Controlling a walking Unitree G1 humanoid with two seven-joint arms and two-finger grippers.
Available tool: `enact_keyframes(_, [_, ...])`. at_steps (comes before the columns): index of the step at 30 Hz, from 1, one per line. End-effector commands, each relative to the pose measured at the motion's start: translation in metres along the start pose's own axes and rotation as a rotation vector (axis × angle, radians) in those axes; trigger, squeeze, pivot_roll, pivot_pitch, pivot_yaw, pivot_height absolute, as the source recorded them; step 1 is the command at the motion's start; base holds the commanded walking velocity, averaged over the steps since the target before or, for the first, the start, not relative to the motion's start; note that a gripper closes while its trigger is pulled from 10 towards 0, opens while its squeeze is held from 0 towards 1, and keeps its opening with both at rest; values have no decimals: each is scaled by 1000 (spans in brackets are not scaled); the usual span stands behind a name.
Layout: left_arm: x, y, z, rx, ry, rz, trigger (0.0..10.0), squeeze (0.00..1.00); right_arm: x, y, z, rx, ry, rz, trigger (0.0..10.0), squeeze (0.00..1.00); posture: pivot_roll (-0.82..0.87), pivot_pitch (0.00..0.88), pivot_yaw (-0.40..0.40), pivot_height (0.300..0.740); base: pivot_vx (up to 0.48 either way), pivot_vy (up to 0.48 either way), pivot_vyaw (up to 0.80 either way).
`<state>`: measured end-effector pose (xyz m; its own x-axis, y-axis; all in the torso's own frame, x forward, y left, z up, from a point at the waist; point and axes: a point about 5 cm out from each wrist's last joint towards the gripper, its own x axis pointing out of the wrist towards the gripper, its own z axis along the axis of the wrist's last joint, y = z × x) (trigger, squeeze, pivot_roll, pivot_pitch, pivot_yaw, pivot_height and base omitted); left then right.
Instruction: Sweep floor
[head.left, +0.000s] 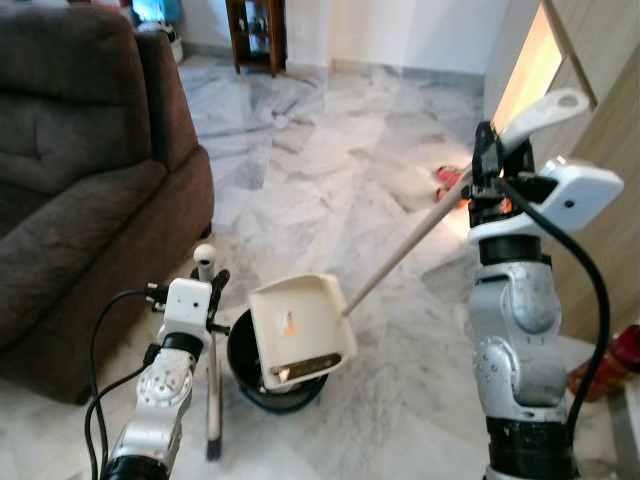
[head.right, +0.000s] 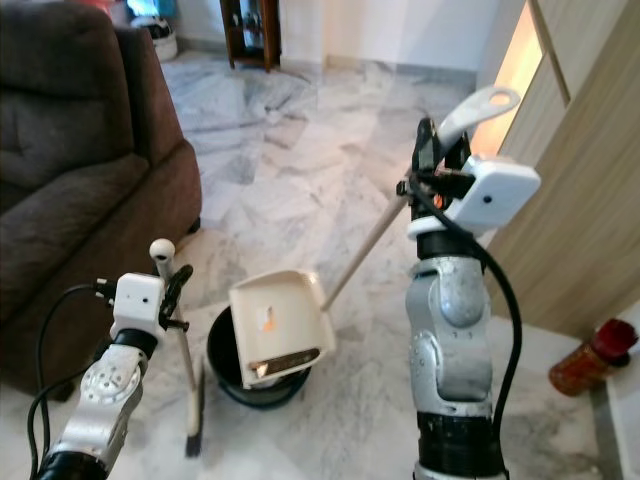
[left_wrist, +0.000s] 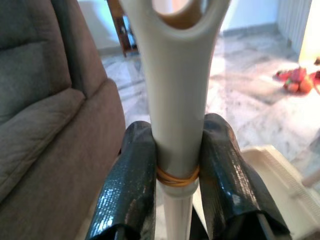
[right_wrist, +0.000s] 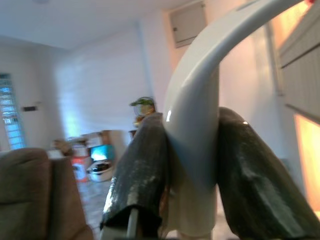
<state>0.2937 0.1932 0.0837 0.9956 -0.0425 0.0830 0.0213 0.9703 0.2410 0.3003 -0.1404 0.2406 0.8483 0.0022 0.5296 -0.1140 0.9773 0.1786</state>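
The robot stands on a grey-veined marble floor (head.left: 330, 130) with a tool in each arm. Its right gripper (head.right: 432, 160) is raised at chest height beside a wood-panelled wall (head.right: 590, 190), its two black fingers (right_wrist: 145, 170) clamped on the pale curved top of a long dustpan handle (head.right: 478, 108). From there the thin pole slants down and toward the robot's left to the cream dustpan (head.left: 300, 330), which is tipped up over a round black bin (head.left: 245, 370) — the pan's lower edge sits at or just inside the bin's rim, and a small orange mark shows on the pan's inner face.

The left gripper (head.left: 210, 285) is low, near the corner of a brown fabric sofa (head.left: 90, 180). Its fingers (left_wrist: 130, 190) are closed on the cream broom handle (left_wrist: 176, 100) just above a yellow rubber band wound round the shaft. The handle ends in a rounded knob above the gripper, and the shaft runs down to the broom head (head.right: 195, 425), which rests on the floor just beside the bin.

Farther off on the floor, by the lit gap in the wall, lies a small red and orange object (head.left: 445, 182); it is too small to identify. A dark wooden cabinet (head.left: 255, 35) stands at the far end of the room, and a red cylindrical container (head.right: 592, 358) sits on the floor by the wall at the robot's right.
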Motion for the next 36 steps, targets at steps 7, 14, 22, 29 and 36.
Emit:
enact_keyframes(7, [5, 0, 12, 21, -60, -2, 10000, 0, 3, 2, 16, 40, -76, 7, 10000, 0, 4, 81, 6, 740, 302, 0, 0])
enact_keyframes(14, [5, 1, 12, 15, -70, 2, 10000, 0, 3, 3, 15, 33, -69, 10, 10000, 0, 6, 84, 5, 740, 111, 0, 251])
enact_keyframes(22, [4, 1, 12, 15, -73, -1, 10000, 0, 2, 3, 15, 45, -69, 8, 10000, 0, 6, 84, 5, 740, 0, 0, 109])
enact_keyframes(29, [5, 1, 13, 14, -74, -3, 10000, 0, 0, 12, 14, 75, -65, 26, 10000, 0, 7, 90, 7, 740, 0, 0, 0])
enact_keyframes(36, [5, 1, 13, 13, -76, -2, 10000, 0, -3, 24, 13, 119, -62, 50, 10000, 0, 6, 91, 7, 740, 0, 0, 0])
